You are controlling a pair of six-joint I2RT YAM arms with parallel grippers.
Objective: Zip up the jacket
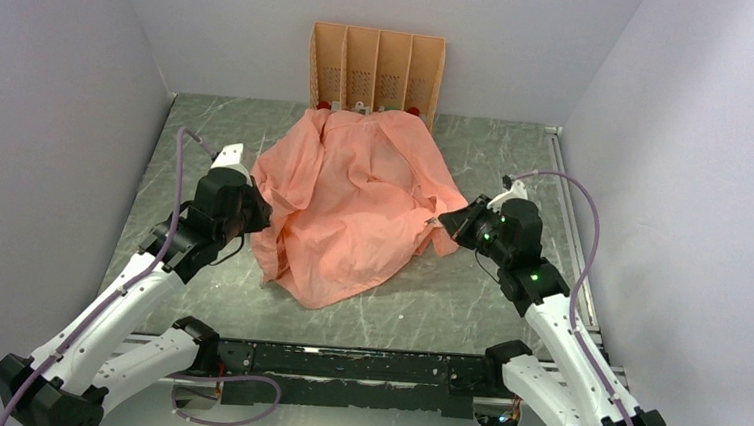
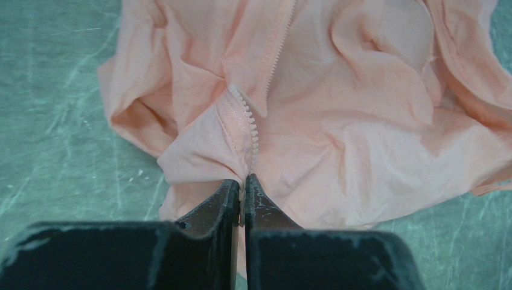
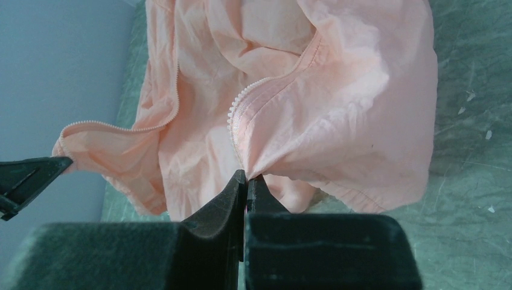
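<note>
I note a green marbled table (image 1: 466, 310) between pale grey walls (image 1: 50, 100), the jacket (image 1: 354, 201) crumpled mid-frame below an orange rack (image 1: 375, 68), and only the wrist views show the zipper teeth (image 2: 244, 112), with the left gripper (image 2: 244, 181) and right gripper (image 3: 246, 176) each pinched closed on the jacket's zipper edge.

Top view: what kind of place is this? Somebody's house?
Probably a robot test booth, not a house: plain walls box in a table, two arms are bolted to its edge, and the left gripper and right gripper pinch a jacket.
</note>
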